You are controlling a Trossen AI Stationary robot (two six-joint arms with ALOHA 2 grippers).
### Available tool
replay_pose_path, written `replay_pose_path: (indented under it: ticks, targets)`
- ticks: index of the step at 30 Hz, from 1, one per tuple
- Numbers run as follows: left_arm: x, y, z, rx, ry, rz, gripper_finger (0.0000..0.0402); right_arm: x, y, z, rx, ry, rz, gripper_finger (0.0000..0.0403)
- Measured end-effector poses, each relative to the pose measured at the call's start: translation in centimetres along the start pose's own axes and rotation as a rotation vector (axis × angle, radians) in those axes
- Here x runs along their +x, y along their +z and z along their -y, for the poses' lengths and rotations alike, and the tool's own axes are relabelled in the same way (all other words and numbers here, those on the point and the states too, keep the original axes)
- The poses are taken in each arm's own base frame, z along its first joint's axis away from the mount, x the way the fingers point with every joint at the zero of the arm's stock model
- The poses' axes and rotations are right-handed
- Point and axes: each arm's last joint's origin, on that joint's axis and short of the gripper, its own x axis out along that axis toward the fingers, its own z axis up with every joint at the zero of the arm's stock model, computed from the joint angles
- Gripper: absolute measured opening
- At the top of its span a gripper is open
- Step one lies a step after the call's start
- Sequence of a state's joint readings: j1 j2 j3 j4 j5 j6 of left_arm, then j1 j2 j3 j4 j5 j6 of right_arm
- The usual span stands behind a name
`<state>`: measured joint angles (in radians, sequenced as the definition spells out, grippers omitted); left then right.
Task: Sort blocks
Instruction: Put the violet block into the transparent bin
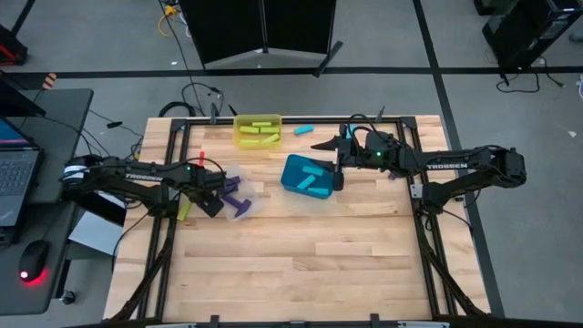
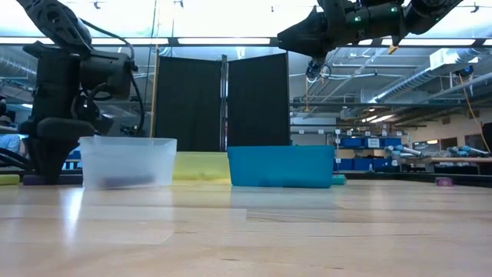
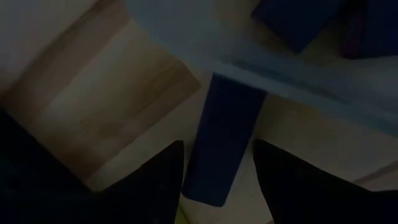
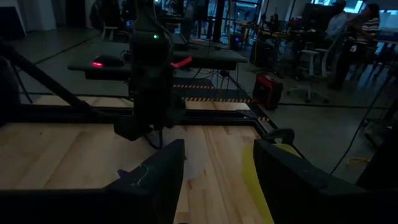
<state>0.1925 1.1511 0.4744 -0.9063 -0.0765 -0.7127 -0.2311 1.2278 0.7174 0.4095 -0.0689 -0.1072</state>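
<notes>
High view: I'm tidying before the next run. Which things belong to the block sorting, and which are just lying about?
Job:
purple blocks
cyan blocks
yellow-green blocks
clear bin
teal bin
yellow bin
left gripper
right gripper

Lying about:
laptop
mouse

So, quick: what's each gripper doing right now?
Left gripper: low by the clear bin, fingers astride a purple block; grip cannot be told.
Right gripper: open, empty, raised over the teal bin.

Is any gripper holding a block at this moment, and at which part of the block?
Cannot be told for the left gripper: a purple block lies between its fingers, contact unclear. The right gripper is open and empty.
</notes>
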Motion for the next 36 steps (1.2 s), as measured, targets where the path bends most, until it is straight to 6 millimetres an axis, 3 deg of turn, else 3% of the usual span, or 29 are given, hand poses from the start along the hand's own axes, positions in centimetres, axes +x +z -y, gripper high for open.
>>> replay_pose_path:
  ticks: [5,12,25,31,36]
  targets:
    - [0.0,0.0,0.0,-0.005,-0.004,-0.002,0.0187,0.0,0.0,0.0,0.0,0.0,0.0,0.0204]
    - [0.0,0.0,-0.1,-0.003,0.013,0.004,0.01,0.0,0.0,0.0,0.0,-0.001,0.0,0.0204]
    - [-1.8,0.5,0.1,0.024,0.043,-0.009,0.0098,0.0,0.0,0.0,0.0,-0.001,0.0,0.0204]
    - [-4.0,0.8,0.2,0.054,0.074,-0.039,0.0098,0.0,0.0,0.0,0.0,-0.002,0.001,0.0204]
    - [-7.0,1.3,0.2,0.068,0.085,-0.05,0.0098,0.0,0.0,0.0,0.0,-0.002,0.004,0.0204]
